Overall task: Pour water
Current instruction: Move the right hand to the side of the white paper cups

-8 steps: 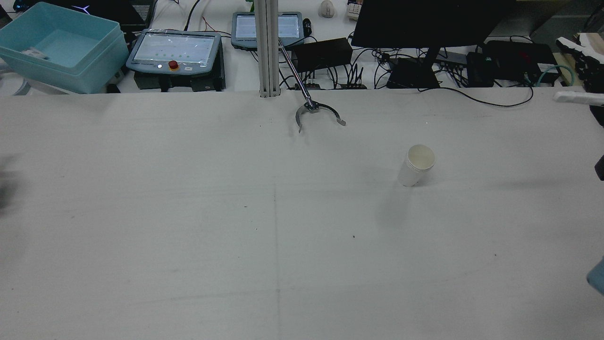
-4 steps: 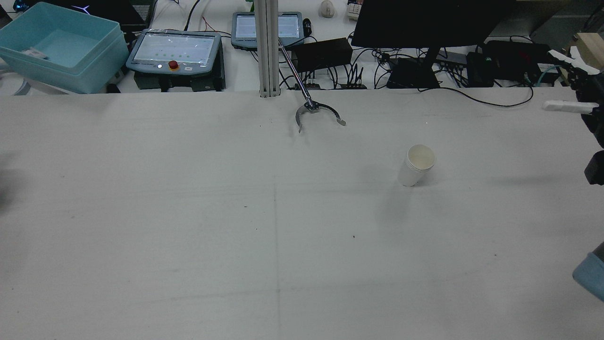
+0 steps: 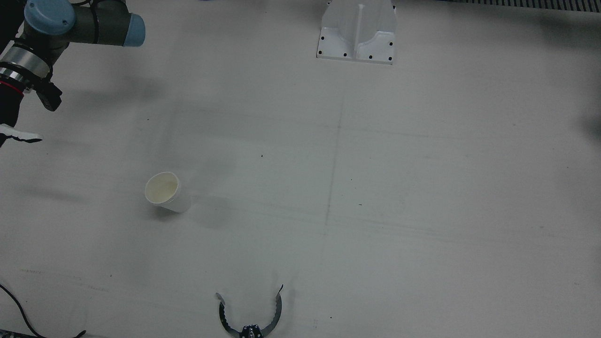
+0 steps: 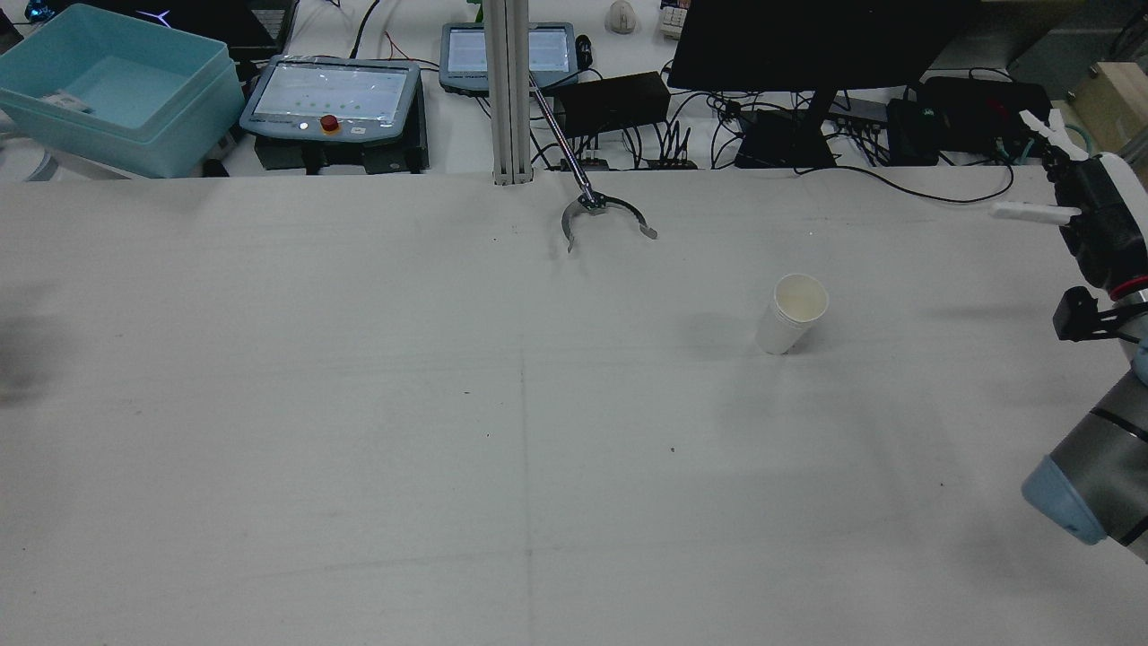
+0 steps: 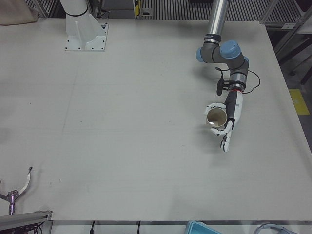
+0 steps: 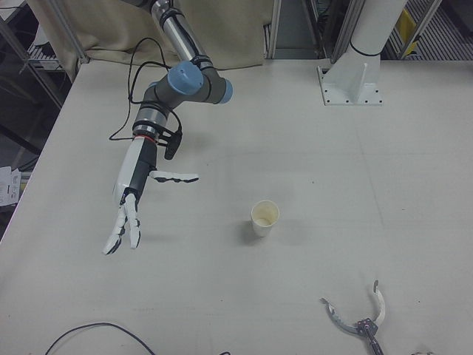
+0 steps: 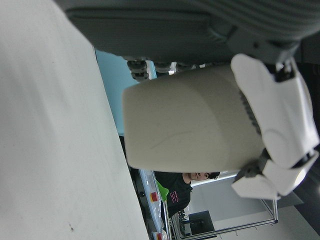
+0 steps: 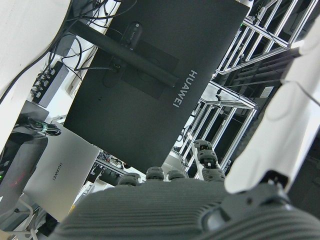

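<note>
A white paper cup [image 3: 164, 191] stands upright on the table, right of centre in the rear view [image 4: 791, 314] and mid-table in the right-front view [image 6: 264, 217]. My right hand [image 6: 131, 194] is open and empty, fingers spread, well to the side of that cup; it shows at the right edge of the rear view [image 4: 1090, 220]. My left hand [image 5: 229, 122] is shut on a second paper cup [image 5: 215, 116] and holds it above the table with its mouth towards the camera. The left hand view shows this cup [image 7: 190, 120] with white fingers [image 7: 280, 120] around it.
A metal claw tool [image 4: 596, 215] lies at the table's far edge, also seen in the front view [image 3: 250, 314]. An arm pedestal [image 3: 358, 33] stands on the table. A teal bin [image 4: 108, 90], pendants, a monitor and cables sit beyond the table.
My right arm and hand have moved in from the rear view's right edge towards the table. The standing cup has not moved.
</note>
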Robot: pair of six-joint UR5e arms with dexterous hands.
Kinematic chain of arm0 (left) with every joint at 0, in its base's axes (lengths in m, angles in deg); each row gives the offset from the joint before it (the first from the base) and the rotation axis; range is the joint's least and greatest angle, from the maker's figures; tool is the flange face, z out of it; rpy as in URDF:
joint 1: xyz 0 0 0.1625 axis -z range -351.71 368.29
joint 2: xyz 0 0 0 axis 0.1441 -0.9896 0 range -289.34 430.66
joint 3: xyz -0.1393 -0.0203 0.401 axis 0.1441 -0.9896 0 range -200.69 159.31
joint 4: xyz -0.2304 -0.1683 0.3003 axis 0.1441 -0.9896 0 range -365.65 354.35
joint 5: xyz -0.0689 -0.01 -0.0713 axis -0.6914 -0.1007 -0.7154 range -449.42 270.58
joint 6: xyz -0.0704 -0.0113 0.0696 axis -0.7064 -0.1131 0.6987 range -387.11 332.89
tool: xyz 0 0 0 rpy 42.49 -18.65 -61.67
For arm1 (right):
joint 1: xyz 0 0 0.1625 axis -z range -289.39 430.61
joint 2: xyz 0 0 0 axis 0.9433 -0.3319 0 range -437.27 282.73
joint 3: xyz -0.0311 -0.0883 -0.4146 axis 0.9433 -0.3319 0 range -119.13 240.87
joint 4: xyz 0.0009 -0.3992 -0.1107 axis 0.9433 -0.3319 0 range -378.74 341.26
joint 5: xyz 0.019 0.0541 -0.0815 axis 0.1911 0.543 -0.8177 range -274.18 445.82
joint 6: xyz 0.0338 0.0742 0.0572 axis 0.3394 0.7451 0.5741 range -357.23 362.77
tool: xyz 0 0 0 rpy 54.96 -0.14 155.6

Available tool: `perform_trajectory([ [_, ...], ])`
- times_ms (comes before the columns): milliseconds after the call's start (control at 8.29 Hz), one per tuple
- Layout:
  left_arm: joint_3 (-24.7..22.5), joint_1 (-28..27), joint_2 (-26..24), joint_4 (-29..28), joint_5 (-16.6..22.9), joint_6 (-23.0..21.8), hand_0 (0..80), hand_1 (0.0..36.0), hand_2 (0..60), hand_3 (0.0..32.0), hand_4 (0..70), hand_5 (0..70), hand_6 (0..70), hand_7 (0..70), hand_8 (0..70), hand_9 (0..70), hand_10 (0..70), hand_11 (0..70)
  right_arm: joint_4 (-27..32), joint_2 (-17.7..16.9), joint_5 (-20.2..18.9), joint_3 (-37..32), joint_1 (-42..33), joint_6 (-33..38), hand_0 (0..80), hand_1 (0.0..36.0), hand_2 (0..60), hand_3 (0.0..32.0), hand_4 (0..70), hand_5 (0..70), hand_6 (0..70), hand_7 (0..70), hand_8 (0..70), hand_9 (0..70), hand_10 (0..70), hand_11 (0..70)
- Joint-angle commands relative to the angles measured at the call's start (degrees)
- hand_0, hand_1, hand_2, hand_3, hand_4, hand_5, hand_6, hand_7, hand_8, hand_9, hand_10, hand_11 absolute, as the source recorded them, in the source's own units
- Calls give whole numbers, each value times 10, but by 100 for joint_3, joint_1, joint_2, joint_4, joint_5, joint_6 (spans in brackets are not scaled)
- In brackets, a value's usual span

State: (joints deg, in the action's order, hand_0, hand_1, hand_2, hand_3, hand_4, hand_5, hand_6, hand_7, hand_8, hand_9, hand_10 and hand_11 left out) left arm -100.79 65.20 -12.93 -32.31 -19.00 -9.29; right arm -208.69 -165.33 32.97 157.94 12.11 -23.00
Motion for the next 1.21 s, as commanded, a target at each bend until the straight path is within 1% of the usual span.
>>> perform_trajectory([
  [0,-14,-5,36,74,7,-59,391,360,600,0,262,550,17,57,12,27,45,89,422,447,370,-636,408,159,460,92,0,0,24,0,0,0,33,25,15,34],
  [121,4,-5,88,74,7,-68,384,360,600,0,259,547,17,57,11,26,45,88,519,465,798,-654,845,169,454,79,0,0,24,0,0,0,36,28,21,41],
  [241,30,-5,193,39,7,-59,376,360,600,0,252,544,17,57,10,26,45,88,528,570,1150,-646,1432,169,446,71,0,0,28,0,0,0,47,43,36,62],
  [362,39,-5,220,12,42,-68,362,360,600,0,246,539,16,55,9,24,44,86,528,579,1676,-602,1960,169,443,70,0,0,27,0,0,0,42,35,27,49],
  [483,30,-5,229,12,59,-68,357,360,600,0,247,537,17,54,9,25,45,88,528,588,1899,-610,2200,177,454,81,0,0,19,0,0,0,40,31,25,47],
  [724,39,-14,220,-14,59,-59,357,360,600,0,246,539,18,55,9,25,45,88,520,615,1919,-628,2404,151,458,87,0,0,28,0,0,0,34,25,15,33],
  [845,39,-14,212,-14,51,-59,354,360,600,0,246,539,18,55,9,25,45,88,528,658,1997,-654,2466,134,460,90,0,0,31,0,0,0,35,24,14,31],
  [966,39,-14,212,-23,51,-59,349,360,600,0,245,538,19,56,9,25,46,88,520,859,2094,-846,2519,108,460,89,0,0,33,0,0,0,34,25,15,33],
  [1086,39,-5,220,-23,51,-59,364,360,600,0,244,543,19,57,10,26,46,89,511,1087,2094,-1048,2528,99,457,88,0,0,40,0,0,0,35,27,17,36],
])
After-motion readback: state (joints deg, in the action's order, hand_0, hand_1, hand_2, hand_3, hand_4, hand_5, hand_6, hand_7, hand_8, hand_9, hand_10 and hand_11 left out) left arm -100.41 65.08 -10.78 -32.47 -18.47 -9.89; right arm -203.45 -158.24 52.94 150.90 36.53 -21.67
